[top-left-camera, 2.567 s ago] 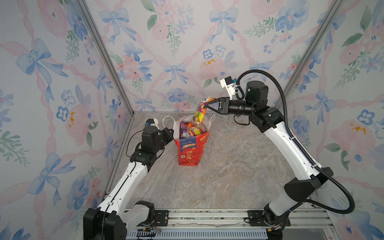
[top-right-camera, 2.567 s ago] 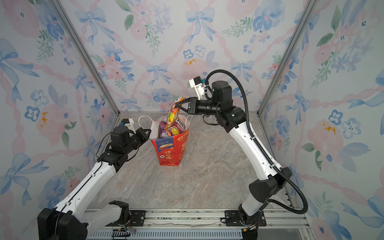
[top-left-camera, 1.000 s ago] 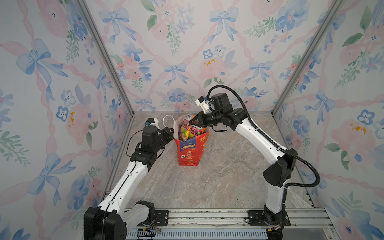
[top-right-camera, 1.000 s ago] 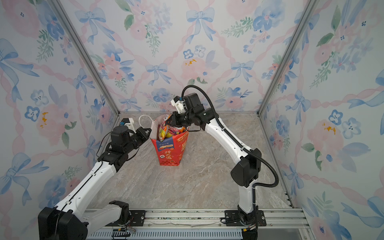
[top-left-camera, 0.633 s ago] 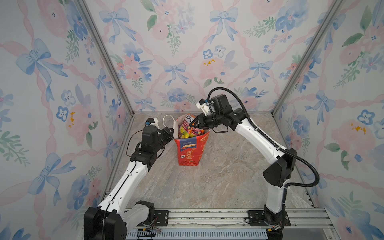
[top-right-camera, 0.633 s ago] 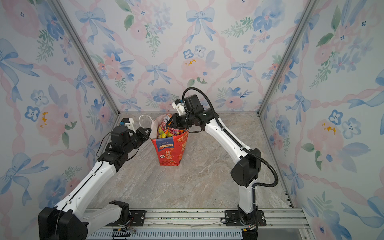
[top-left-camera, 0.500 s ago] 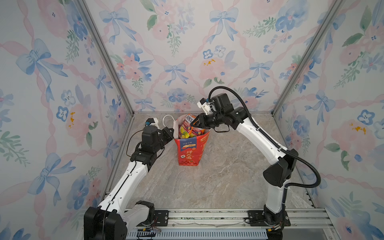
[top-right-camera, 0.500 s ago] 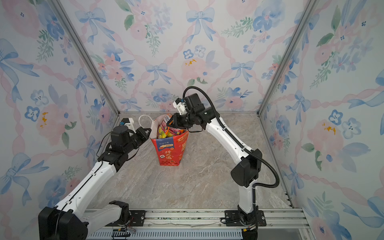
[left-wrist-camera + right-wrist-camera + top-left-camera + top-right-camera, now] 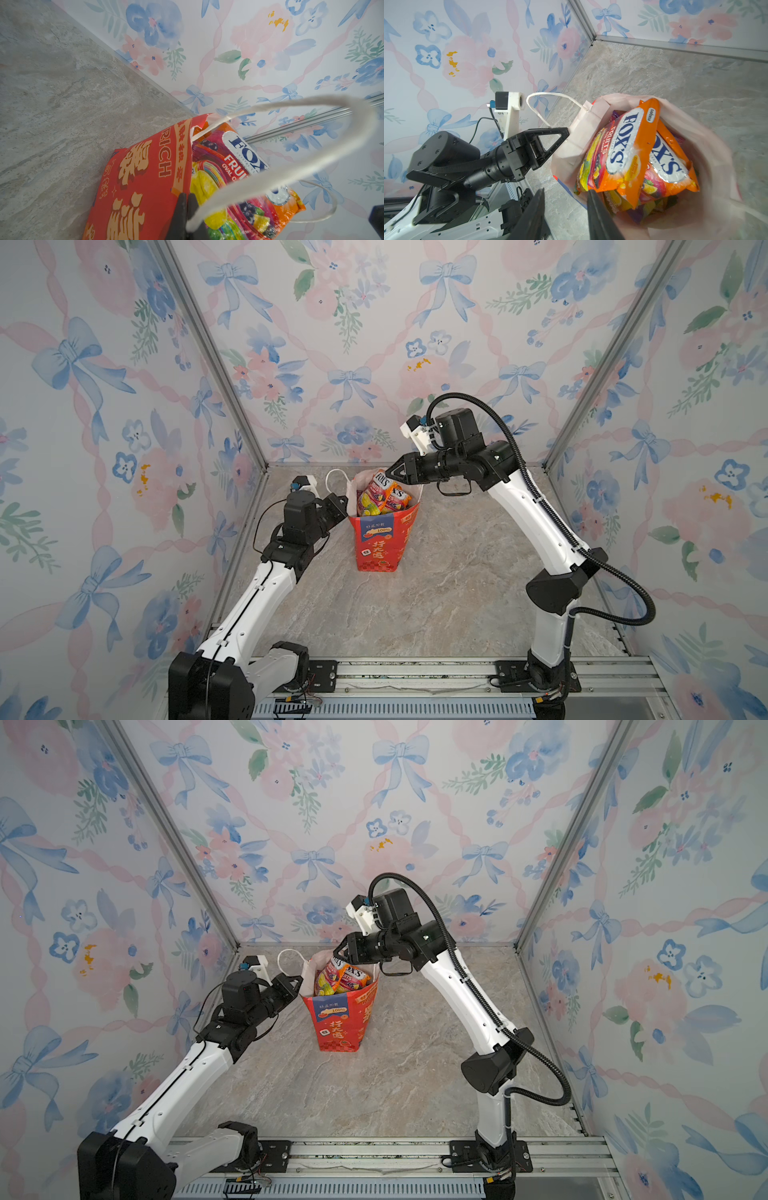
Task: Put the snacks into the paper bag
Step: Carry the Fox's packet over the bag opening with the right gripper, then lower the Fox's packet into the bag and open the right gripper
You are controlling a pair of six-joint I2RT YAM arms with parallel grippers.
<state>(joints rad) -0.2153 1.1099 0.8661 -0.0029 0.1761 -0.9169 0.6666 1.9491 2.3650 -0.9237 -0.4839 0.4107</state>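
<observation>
Logged a metal rail (image 9: pixel 415 672) along the near edge, with both arm bases fixed to it. Beyond it, noted a grey marbled tabletop (image 9: pixel 436 605) carrying only one bag. Saw walls (image 9: pixel 374 344) papered with flowers and bows on the left, right and back, with metal posts at the corners.

Counted:
- two arms
- one paper bag (image 9: pixel 380 543), red, upright, toward the back left of the tabletop
- two white cord handles (image 9: pixel 365 124)
- two orange FOX'S packets (image 9: pixel 629 149) on top inside the bag, leaning together and poking above the rim

Glimpsed purple wrappers underneath; could not count those.

Found the left pincer (image 9: pixel 341 502) pinched tight on the bag's left rim, just beside a handle. Found the right pincer (image 9: pixel 390 473) at the back right of the bag's mouth, jaws parted, nothing between them, tips close over the upper packet.

Compared with the earlier frames:
- A moment before, saw a packet carried high above the bag in the right pincer.
- Since then, saw it lowered in and let go.
- Saw the right pincer drawn back a little, up and to the right.
- Found the left pincer and the bag unmoved.
</observation>
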